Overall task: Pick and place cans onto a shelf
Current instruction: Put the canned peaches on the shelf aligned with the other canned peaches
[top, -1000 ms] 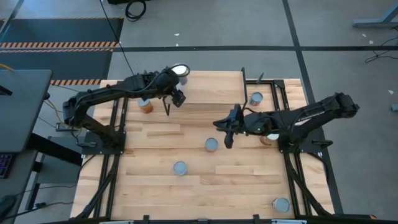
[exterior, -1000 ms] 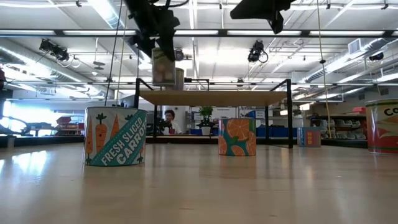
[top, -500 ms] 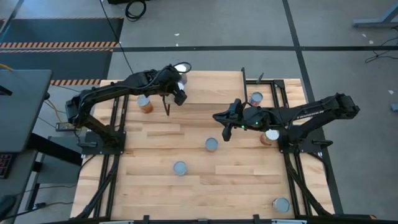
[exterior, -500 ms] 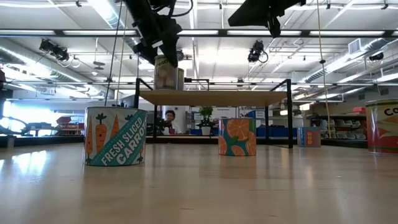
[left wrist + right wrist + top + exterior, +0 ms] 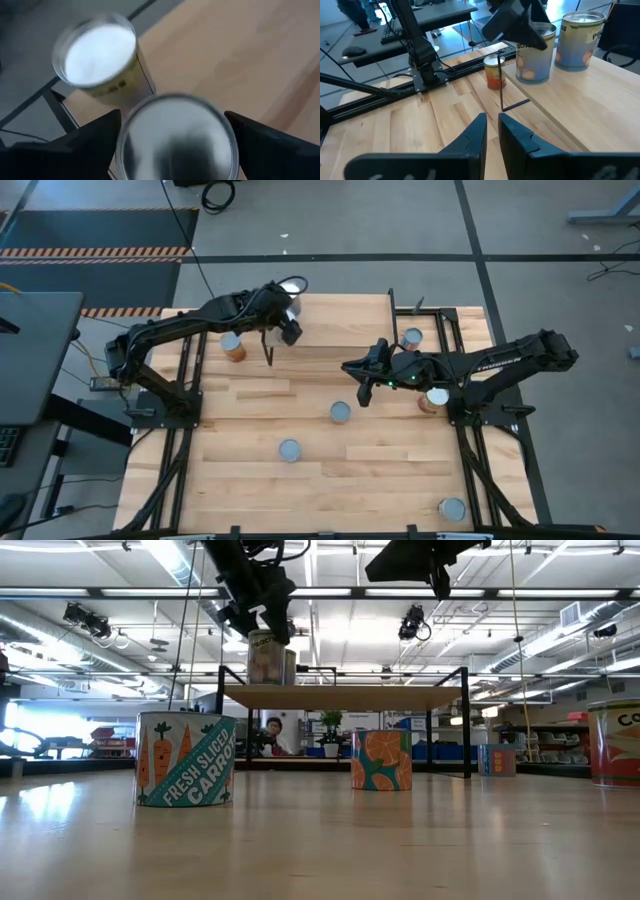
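My left gripper (image 5: 286,328) is over the far left corner of the shelf (image 5: 345,320), shut on a silver-topped can (image 5: 175,140) that stands on the shelf board (image 5: 345,695). A second, white-topped can (image 5: 97,50) stands on the shelf right behind it (image 5: 290,288). My right gripper (image 5: 358,378) hangs above the table just near of the shelf. It is empty, with its fingers almost together (image 5: 492,132). Other cans stand on the table: an orange one (image 5: 233,346) left of the shelf and two in the middle (image 5: 340,412) (image 5: 289,450). My left gripper has the can's upper side wall, just under the rim (image 5: 122,147), between its two fingers (image 5: 95,137), one on each side. The fingers come from above, slanting down. The can stands upright with its bottom on the shelf board (image 5: 265,682).
More cans stand at the table's right: one by the shelf's right end (image 5: 411,338), one under my right arm (image 5: 435,397), one at the near right corner (image 5: 452,508). Thin black shelf legs (image 5: 501,85) stand at the board's corners. A person sits in the room behind (image 5: 271,730).
My left gripper has come down with the silver-topped can and set it upright on the shelf next to the white-topped can. My right gripper has moved a little toward the table's far edge.
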Motion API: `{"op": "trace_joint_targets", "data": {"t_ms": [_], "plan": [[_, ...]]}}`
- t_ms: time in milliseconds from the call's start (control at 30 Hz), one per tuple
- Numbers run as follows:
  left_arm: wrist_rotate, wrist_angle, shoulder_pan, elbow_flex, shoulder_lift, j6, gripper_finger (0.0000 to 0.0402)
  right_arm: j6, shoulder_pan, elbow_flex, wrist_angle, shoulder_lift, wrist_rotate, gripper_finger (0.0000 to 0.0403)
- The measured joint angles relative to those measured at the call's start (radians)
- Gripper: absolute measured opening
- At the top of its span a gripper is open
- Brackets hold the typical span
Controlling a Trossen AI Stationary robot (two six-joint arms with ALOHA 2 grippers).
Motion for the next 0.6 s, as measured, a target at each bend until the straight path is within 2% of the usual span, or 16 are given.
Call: {"op": "trace_joint_targets", "data": {"t_ms": [233,367,433,600], "plan": [[-0.074,0.014,0.001,0.012,-0.007,-0.026,0.0335,0.000,0.000,0.000,0.000,0.000,0.000,0.0055],[-0.072,-0.005,-0.003,0.086,-0.027,-0.030,0.0334,0.000,0.002,0.000,0.000,0.000,0.000,0.0055],[-0.065,-0.074,-0.011,0.142,-0.028,-0.027,0.0334,0.000,0.002,0.000,0.000,0.000,0.000,0.0055],[-0.069,-0.402,-0.012,0.250,-0.030,0.028,0.0334,0.000,0.009,0.000,-0.004,0.000,0.000,0.0055]]}}
